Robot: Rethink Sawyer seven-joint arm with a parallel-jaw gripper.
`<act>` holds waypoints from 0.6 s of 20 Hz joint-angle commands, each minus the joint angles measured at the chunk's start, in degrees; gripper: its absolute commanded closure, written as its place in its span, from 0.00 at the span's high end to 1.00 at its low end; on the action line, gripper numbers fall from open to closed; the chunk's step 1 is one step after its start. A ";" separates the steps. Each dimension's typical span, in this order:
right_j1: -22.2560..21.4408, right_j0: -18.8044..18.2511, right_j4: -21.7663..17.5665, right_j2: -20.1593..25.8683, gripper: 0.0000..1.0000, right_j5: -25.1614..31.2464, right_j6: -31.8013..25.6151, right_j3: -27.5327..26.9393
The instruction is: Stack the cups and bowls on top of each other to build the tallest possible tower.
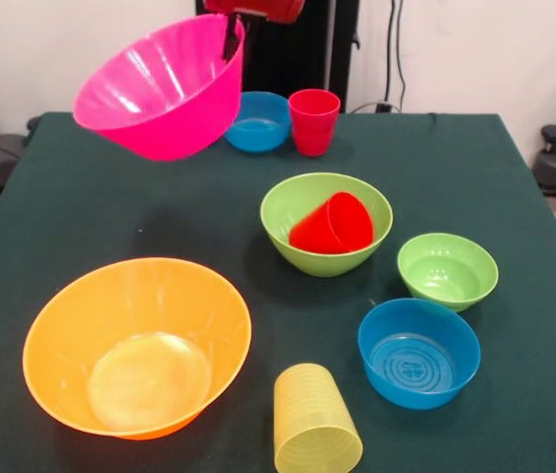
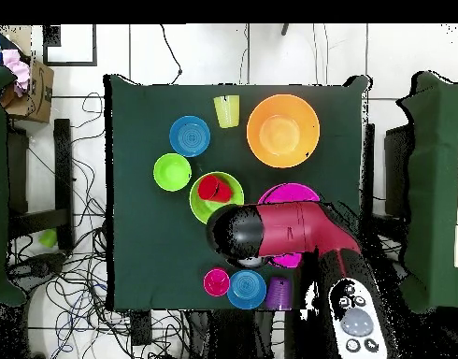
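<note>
Front view gave me the clearest read: the gripper (image 1: 229, 41) hung at the top edge with its dark fingers pinched on the far rim of the hot pink bowl (image 1: 160, 89), which was lifted clear of the green table (image 1: 515, 177) and tilted, its opening turned toward the camera. Behind it on the cloth stood a small blue bowl (image 1: 258, 122) and, just beside that, an upright pinkish-red cup (image 1: 313, 121). Near the middle of the table I saw the medium lime green bowl (image 1: 326, 223) with the bright red cup (image 1: 333, 225) lying on its side inside it — mouth toward the bowl's wall. The small lime green bowl (image 1: 448, 270) sat just beside it, and the second small blue bowl (image 1: 419, 352) near that, closer to the camera. At the near edge the large orange bowl (image 1: 137, 345) stood upright, and the ribbed yellow cup (image 1: 315, 421) was next to it, on its side, mouth toward the camera. From the overhead view, the red arm (image 2: 289, 232) covered most of the pink bowl, leaving only part of its rim showing, and the purple cup (image 2: 279, 293) lay on its side at the table's edge just beside the blue bowl — I could not see that cup from the front.
</note>
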 commanded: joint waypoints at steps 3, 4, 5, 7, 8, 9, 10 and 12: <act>6.38 -2.64 -9.11 6.97 1.00 -8.99 -11.25 0.35; 6.28 -2.75 -9.21 7.02 1.00 -8.86 -11.39 0.55; 6.18 -2.85 -9.32 7.08 1.00 -8.74 -11.54 0.76; 6.07 -2.78 -10.12 6.94 1.00 -8.89 -10.99 0.98; 6.04 -2.73 -10.63 6.82 1.00 -9.20 -10.54 1.12; 6.22 -2.50 -11.08 6.82 1.00 -8.97 -10.27 0.69; 6.21 -2.57 -11.28 6.93 1.00 -9.14 -9.98 0.74; 6.29 -2.84 -11.41 7.37 1.00 -9.34 -9.54 0.70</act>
